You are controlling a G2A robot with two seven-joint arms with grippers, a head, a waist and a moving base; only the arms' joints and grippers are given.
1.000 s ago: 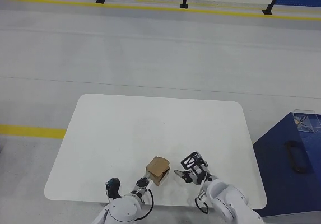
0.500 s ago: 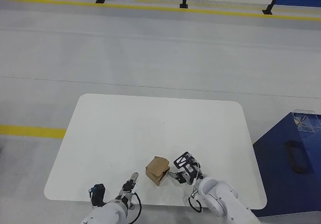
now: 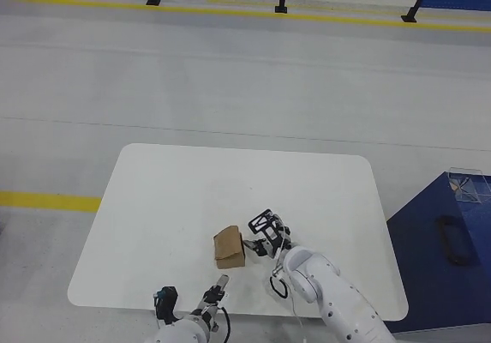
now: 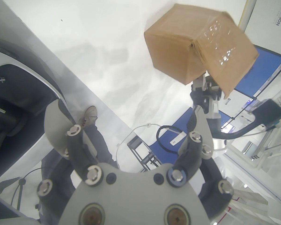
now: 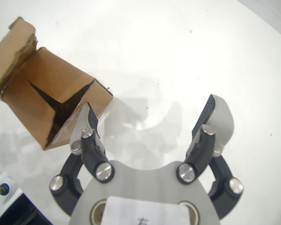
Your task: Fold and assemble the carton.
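We see the carton (image 3: 229, 247) lying on its side on the white table (image 3: 185, 189), toward the near edge and near the middle from left to right. In the right wrist view its end faces us. The brown end flaps are folded inward but not flush, with dark gaps between them. One loose flap (image 5: 11, 54) juts out at the far corner.

The right arm comes in from the near right corner of the table, bent at the elbow, with the forearm angled across toward the carton. The right gripper (image 3: 256, 242) sits just beside the carton's right side. Its jaws are spread wide with nothing between them. One of its fingertips (image 5: 90, 115) lies at the lower edge of the flapped end. We cannot tell whether it touches or is just beside. The other finger hangs over bare table.

The left arm stays low at the near edge. The left gripper (image 3: 219, 284) is short of the carton and points toward it. In the left wrist view its jaws also stand apart and hold nothing. The carton lies ahead of them across a stretch of bare table, with the right gripper showing just behind it.
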